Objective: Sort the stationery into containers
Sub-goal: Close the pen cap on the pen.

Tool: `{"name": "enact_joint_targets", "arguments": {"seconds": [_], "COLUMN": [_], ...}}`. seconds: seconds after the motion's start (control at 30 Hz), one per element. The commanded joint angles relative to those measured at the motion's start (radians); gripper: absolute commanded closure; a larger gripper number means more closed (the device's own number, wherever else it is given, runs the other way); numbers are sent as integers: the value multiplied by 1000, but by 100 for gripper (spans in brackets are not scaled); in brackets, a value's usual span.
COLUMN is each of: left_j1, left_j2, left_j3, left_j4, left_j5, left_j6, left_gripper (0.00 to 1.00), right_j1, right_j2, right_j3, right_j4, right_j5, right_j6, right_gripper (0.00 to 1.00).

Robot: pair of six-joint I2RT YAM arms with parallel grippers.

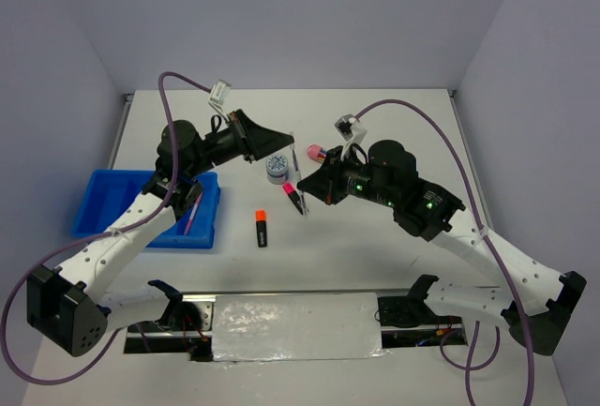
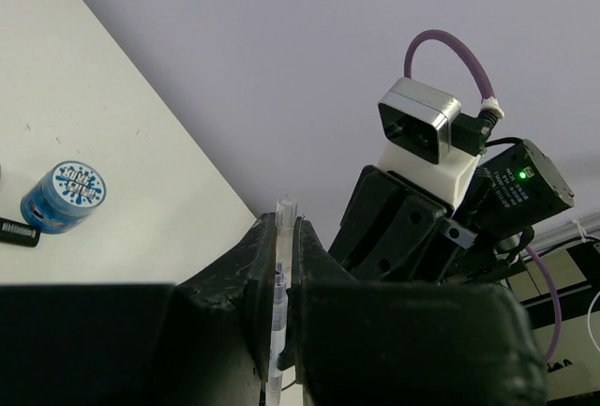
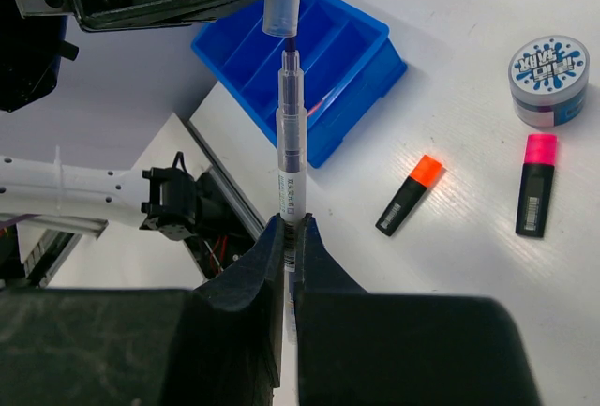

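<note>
Clerk: Tray [image 1: 103,202], blue, three long compartments, left side of table [image 1: 375,247]; thin pink pen [image 1: 192,211] lying in the compartment nearest table centre. Grippers?

Checker: Left gripper [image 2: 286,226], pinched on clear pen cap [image 3: 281,3], raised over table centre. Right gripper [image 3: 289,230], clamped tight on barrel of grey pen [image 3: 292,134], facing left gripper. Pen in line with cap, dark tip at cap's mouth; contact unclear.

Clerk: Loose items?

Checker: Round tubs with blue-white lids [image 1: 277,168], two: first on table below the gap between grippers, second beneath right arm. Pink capsule case [image 1: 316,153], near first tub, right arm's side. Pink-capped highlighter [image 3: 536,186], lying near first tub. Orange-capped highlighter [image 1: 262,228], lying between it and tray, apart from both. All five outside tray.
</note>
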Motion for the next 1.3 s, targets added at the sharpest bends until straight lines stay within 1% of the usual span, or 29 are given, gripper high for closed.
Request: {"name": "enact_joint_targets", "arguments": {"seconds": [0.0, 0.37, 0.47, 0.57, 0.6, 0.67, 0.7, 0.8, 0.83, 1.0, 1.07, 1.13, 1.17, 1.2, 1.23, 1.27], "left_j1": [4, 3, 3, 3, 3, 1, 1, -3, -7, -25, -31, -30, -30, -28, -28, -27], "left_j2": [-18, -30, -27, -32, -32, -32, -33, -42, -47, -72, -67, -70, -68, -67, -65, -59], "left_j3": [20, -2, 2, -3, -5, -9, -15, -41, -55, -89, -80, -37, -14, 30, 47, 64], "left_j4": [47, 44, 64, 44, 26, 3, -4, -33, -60, -71, -88, -132, -195, -214, -226, -235], "left_j5": [25, 34, 43, 43, 49, 71, 79, 102, 103, 117, 122, 96, 82, 73, 65, 62], "left_j6": [24, 31, 11, 12, 18, 30, 34, 67, 78, 110, 119, 135, 164, 176, 187, 201], "left_gripper": [100, 100, 100, 100, 100, 100, 100, 100, 100, 100, 100, 100, 98, 94, 85, 78], "right_j1": [-6, -15, -23, -40, -64, -101, -136, -182, -187, -194, -195, -188, -187, -187, -176, -178], "right_j2": [-9, 47, 64, 69, 72, 83, 99, 151, 161, 231, 259, 259, 244, 233, 221, 195], "right_j3": [55, 143, 137, 150, 160, 193, 212, 291, 304, 376, 410, 395, 382, 382, 323, 303], "right_j4": [25, 44, 94, 160, 180, 235, 248, 269, 278, 357, 360, 367, 358, 345, 334, 334], "right_j5": [13, 12, 30, 76, 84, 50, 41, -8, -23, -95, -156, -218, -241, -244, -243, -243], "right_j6": [-14, -19, -7, -25, -27, -25, -21, -16, -14, 12, 4, -19, -30, -40, -51, -51], "right_gripper": [100, 100, 100, 100, 100, 100, 100, 100, 100, 100, 100, 100, 100, 100, 100, 100]}}
